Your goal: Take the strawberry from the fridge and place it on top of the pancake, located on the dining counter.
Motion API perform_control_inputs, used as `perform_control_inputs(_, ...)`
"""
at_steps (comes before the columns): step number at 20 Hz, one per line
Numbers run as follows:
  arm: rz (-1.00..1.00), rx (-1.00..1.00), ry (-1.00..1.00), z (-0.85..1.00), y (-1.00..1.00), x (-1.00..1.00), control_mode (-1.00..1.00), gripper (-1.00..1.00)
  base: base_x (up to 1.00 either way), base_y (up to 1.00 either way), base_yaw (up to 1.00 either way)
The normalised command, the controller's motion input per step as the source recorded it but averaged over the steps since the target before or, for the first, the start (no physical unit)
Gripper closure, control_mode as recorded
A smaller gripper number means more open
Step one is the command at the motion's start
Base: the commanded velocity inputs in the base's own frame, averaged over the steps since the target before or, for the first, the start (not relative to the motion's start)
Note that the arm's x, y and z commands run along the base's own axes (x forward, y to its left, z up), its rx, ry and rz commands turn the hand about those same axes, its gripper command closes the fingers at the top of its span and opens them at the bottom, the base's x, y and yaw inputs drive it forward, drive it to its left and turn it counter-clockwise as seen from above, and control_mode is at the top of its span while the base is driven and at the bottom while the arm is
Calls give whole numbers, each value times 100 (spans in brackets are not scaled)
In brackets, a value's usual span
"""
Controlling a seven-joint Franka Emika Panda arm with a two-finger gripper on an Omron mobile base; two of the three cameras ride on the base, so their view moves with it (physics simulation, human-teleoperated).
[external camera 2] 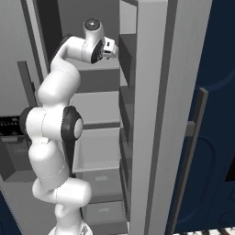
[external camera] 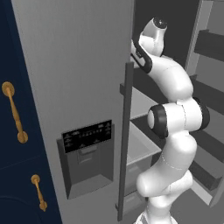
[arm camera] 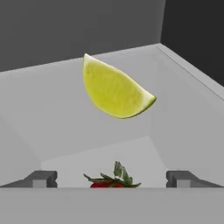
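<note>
The strawberry [arm camera: 111,180], red with a green leafy top, lies on the grey floor of a fridge compartment, low in the hand view. My gripper [arm camera: 111,178] is open, one fingertip on each side of the berry with wide gaps to it, and holds nothing. The fridge [external camera: 74,65] stands with its left door shut and its right door [external camera 2: 156,92] swung open. My arm reaches over the upper shelves into it. The pancake and the dining counter are out of view.
A yellow-green lime wedge [arm camera: 114,92] sits just beyond the strawberry, against the compartment's back wall [arm camera: 52,109]. The open door's shelves [external camera: 210,48] flank the arm. A long grey handle [external camera: 124,140], the dispenser panel [external camera: 87,135] and a navy cabinet [external camera: 13,175] lie left.
</note>
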Motion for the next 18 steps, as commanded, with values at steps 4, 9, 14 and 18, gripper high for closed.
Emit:
perform_control_inputs(4, 0, -5, 0, -30, 7, -2, -100, 100, 0, 0, 0)
perform_control_inputs(9, 0, 0, -2, -3, 0, -26, -100, 100, 0, 0, 0)
perform_control_inputs(14, -2, 0, -9, 1, 0, -81, -100, 100, 0, 0, 0)
perform_control_inputs(18, -6, 1, -8, 0, 0, -100, -100, 100, 0, 0, 0)
